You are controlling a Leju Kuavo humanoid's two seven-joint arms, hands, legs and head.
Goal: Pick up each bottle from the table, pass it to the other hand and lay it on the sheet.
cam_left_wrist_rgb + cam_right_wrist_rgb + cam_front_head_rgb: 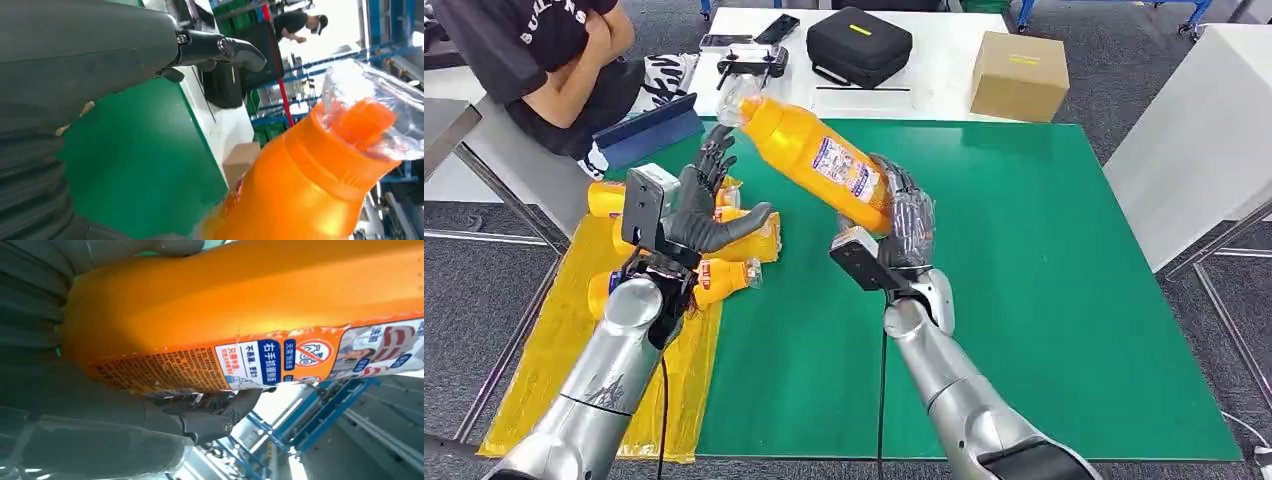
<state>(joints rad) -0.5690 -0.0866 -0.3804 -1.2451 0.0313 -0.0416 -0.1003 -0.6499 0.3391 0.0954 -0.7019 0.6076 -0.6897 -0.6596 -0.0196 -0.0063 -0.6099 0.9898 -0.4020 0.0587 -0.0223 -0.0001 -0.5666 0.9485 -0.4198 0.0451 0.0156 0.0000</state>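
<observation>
Lab or workshop test bay. Green mat (1044,300) over a white table (944,70); black case (859,45), cardboard box (1019,75) and controller (751,62) at its far edge. Grey carpet (464,300). Blue metal racking (385,55) behind; a person (554,70) seated at the far left corner.

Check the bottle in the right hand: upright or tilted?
Tilted. The orange bottle slants up and away from the right hand, which grips its base, with its cap end toward the open left hand.

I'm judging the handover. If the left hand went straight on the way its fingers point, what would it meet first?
Probably the neck of the orange bottle held tilted by the right hand. The left hand is open, its fingers aimed up toward that capped end, though depth is unclear.
</observation>
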